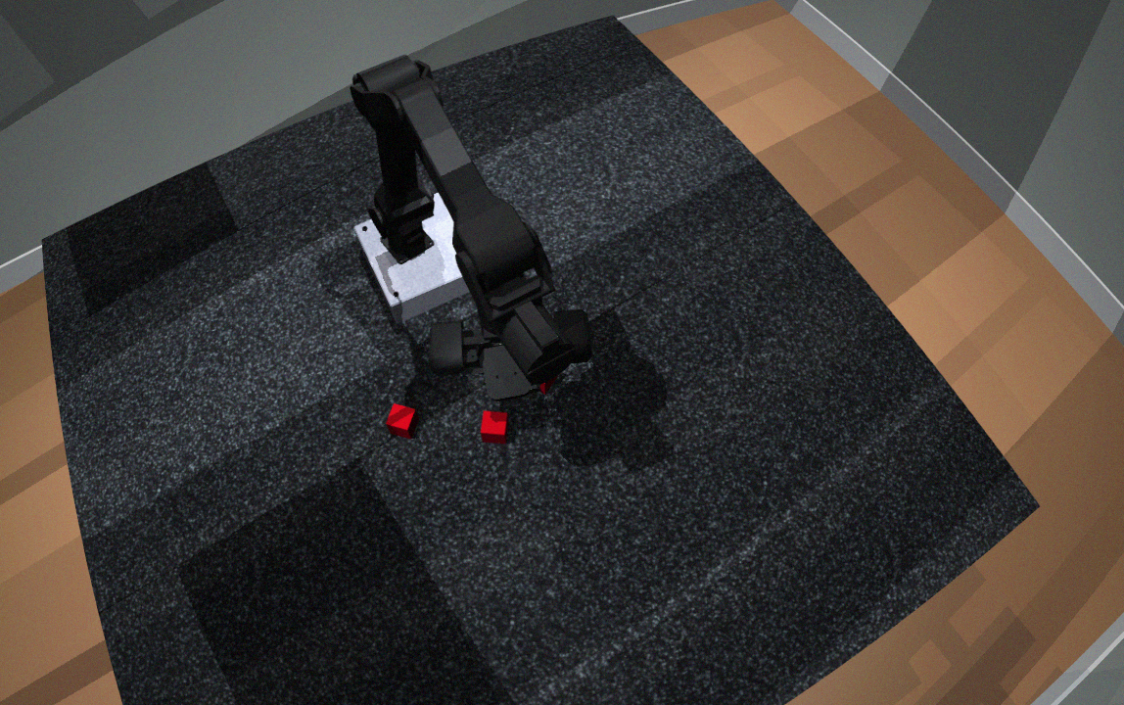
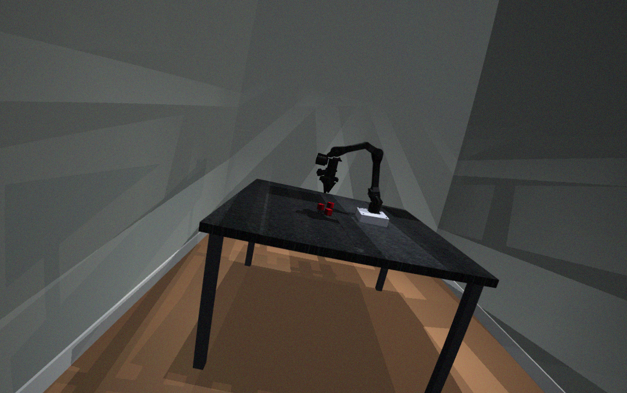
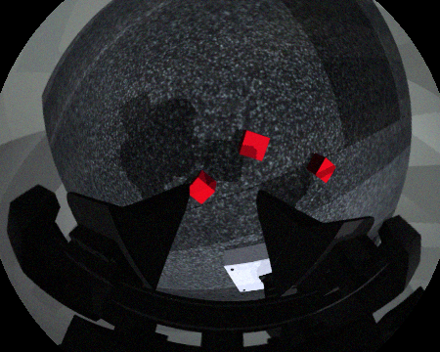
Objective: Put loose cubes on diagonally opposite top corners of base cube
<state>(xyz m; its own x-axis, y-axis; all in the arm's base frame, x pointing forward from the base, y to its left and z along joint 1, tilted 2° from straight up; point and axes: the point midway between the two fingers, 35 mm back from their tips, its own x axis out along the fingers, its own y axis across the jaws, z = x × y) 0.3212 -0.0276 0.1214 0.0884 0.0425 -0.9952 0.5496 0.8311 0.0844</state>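
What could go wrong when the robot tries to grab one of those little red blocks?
The open gripper hangs high above three red cubes that sit close together. Coming down, a finger might bump a neighbouring cube. All three look alike, so it might grab the fixed one.

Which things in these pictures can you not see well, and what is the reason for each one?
- Top view: one red cube is almost fully covered by the gripper.
- Exterior view: the three red cubes are too small to separate clearly or judge their spacing.
- Wrist view: the white mount is partly hidden by the fingers.
- No view shows which cube is the fixed base.
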